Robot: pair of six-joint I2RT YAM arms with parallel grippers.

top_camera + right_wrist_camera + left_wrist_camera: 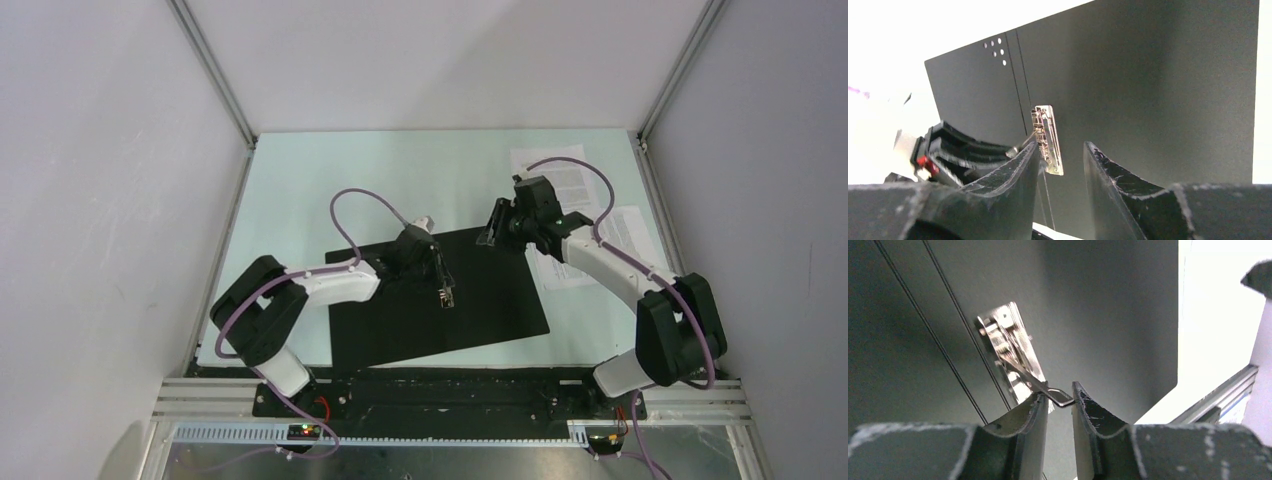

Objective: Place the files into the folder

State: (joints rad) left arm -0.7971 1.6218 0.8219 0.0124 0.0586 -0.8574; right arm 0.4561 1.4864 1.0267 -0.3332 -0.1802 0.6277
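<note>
The folder (480, 300) lies open on the table, black inside up, with its metal clip (446, 293) near the middle. My left gripper (447, 297) is at the clip. In the left wrist view its jaws (1060, 390) are part open around the clip's wire lever (1060, 399), raised off the clip plate (1008, 347). My right gripper (490, 232) is open and empty, above the folder's far right corner. Its view looks across the folder (1148, 90) to the clip (1048, 140). Two white printed files lie right of the folder, one far (560, 170), one nearer (625, 235) partly under my right arm.
Grey walls and aluminium rails (215, 80) enclose the pale table (330, 180). The folder's near edge sits close to the front rail (450, 385). Purple cables (360, 200) loop over both arms. Small white punch holes (995, 47) mark the folder's spine end.
</note>
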